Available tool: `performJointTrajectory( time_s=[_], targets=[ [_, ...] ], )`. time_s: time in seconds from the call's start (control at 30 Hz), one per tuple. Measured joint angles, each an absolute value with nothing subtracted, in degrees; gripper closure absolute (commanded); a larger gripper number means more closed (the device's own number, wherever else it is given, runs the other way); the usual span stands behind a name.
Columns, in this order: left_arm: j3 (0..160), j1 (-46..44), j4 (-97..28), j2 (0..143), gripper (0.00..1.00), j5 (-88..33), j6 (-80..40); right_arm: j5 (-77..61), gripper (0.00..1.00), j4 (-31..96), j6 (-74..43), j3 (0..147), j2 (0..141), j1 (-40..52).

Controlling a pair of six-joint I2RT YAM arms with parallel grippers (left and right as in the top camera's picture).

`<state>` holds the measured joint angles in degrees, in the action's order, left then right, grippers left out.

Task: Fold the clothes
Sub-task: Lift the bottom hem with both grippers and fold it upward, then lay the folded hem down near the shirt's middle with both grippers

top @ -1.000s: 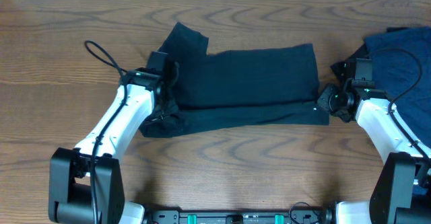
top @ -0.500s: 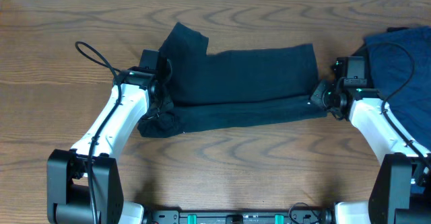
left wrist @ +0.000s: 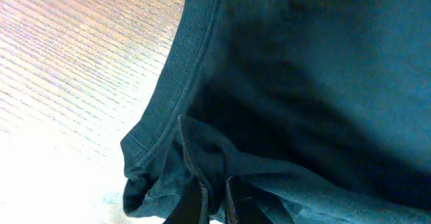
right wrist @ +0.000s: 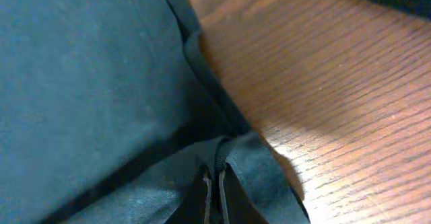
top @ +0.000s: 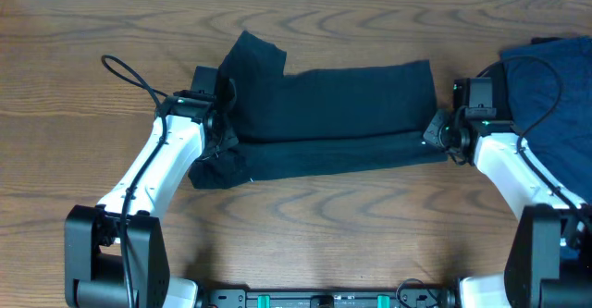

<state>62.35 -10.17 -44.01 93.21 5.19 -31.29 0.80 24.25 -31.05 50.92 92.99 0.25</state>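
The plain, very dark teal-black short-sleeved T-shirt (top: 342, 104) lies part-folded mid-table on the brown wooden table (top: 314, 225), with a navy-blue fabric heap (top: 555, 86) at three o'clock. The left gripper (left wrist: 212, 198) is pinched tight on the shirt's bunched edge at nine o'clock, and the right gripper (right wrist: 215, 183) likewise at three. Such thin pinches may slip if the arms pull unevenly, skewing the fold.

T-shirt (right wrist: 87, 69) fold in right hand (right wrist: 214, 180)
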Motion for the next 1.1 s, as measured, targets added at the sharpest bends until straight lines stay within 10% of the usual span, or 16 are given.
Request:
performJointTrajectory(
  time_s=[0.37,0.5,0.6,0.73,0.97,1.1],
  targets=[
    [62.1,-10.2,-41.0,93.2,0.93,5.5,-31.3,1.1,0.95,19.8,-31.0,50.9,98.1,0.3],
    [61.3,-10.2,-40.0,93.2,0.68,5.7,-31.2,1.1,0.91,19.3,-31.0,50.8,98.1,0.3],
    [61.2,-10.2,-39.7,93.2,0.37,6.1,-31.2,1.2,0.51,18.7,-31.3,50.8,98.1,0.3],
    [61.2,-10.1,-37.8,93.2,0.22,6.3,-29.3,0.5,0.11,16.1,-28.3,51.1,98.1,0.3],
    [63.6,-9.6,-42.6,90.7,0.22,6.4,-25.6,-1.0,0.15,30.4,-21.3,59.8,94.9,0.2],
    [65.0,-9.6,-49.5,85.7,0.8,6.4,-26.4,-3.0,0.74,40.5,-19.5,64.4,89.1,0.2]
  ],
)
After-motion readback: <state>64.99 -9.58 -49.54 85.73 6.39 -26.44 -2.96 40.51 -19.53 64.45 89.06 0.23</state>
